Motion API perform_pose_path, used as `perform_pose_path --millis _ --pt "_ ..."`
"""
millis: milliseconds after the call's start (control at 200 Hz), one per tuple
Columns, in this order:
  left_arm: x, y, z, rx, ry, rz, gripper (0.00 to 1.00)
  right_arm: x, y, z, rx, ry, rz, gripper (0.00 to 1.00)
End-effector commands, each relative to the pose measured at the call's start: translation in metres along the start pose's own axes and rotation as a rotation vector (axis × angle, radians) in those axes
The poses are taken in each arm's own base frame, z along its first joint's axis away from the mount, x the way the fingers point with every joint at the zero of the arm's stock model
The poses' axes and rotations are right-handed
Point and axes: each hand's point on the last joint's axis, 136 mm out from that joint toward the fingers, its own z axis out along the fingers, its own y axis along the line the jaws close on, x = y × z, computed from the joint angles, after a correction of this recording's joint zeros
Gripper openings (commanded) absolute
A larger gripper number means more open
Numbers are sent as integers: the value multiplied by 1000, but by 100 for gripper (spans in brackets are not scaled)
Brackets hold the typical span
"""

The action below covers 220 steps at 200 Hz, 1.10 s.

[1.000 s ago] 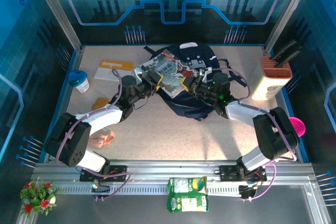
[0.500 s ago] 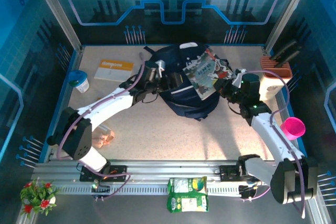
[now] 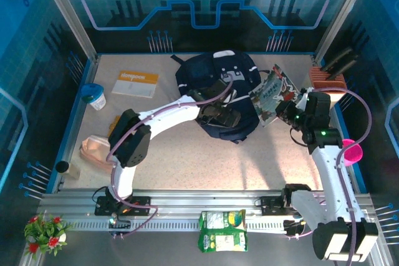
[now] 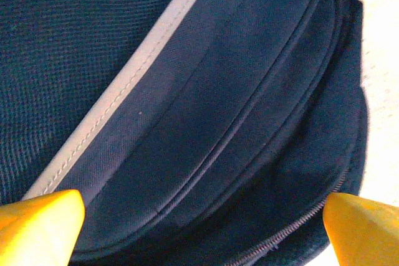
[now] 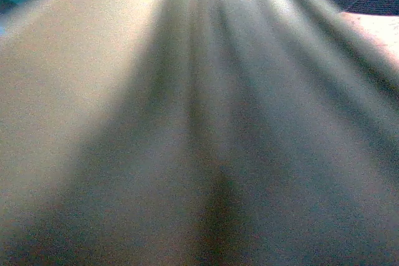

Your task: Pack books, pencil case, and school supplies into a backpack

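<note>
The navy backpack (image 3: 219,85) lies at the middle back of the table. My left gripper (image 3: 218,114) hovers over its front pocket, jaws open wide. In the left wrist view its yellow fingertips (image 4: 38,227) stand far apart over the pocket fabric, with the pale stripe (image 4: 131,79) and a zipper (image 4: 293,232) below and nothing between them. To the right of the backpack my right gripper (image 3: 288,111) is shut on a book (image 3: 273,91) with a grey cover and red-black illustration, holding it tilted. The book (image 5: 199,123) is a close blur in the right wrist view.
An orange-and-white booklet (image 3: 136,83) and a blue-lidded cup (image 3: 95,96) lie at the back left. A tall white-and-orange holder (image 3: 324,91) stands at the right, a pink cup (image 3: 353,151) nearer. A peach pouch (image 3: 96,147) sits left. A green packet (image 3: 222,230) lies on the front rail.
My left gripper let go of the book, opened wide and moved right onto the backpack's front pocket. My right gripper carried the book off to the right of the backpack.
</note>
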Motion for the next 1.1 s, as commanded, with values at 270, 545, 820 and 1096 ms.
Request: perform_pose_path --millis 270,545,820,1096 --pt "1 11 29 -195 124 285 87 -4 -6 -15 12 -21 15 7" --pt "-5 21 42 -275 164 301 73 -4 1 -22 -16 -32 41 7" --pt "-23 16 23 -263 120 310 43 -6 -1 -33 11 -55 46 7" --pt "-49 12 -16 -245 24 304 12 -18 0 -63 58 -146 41 7"
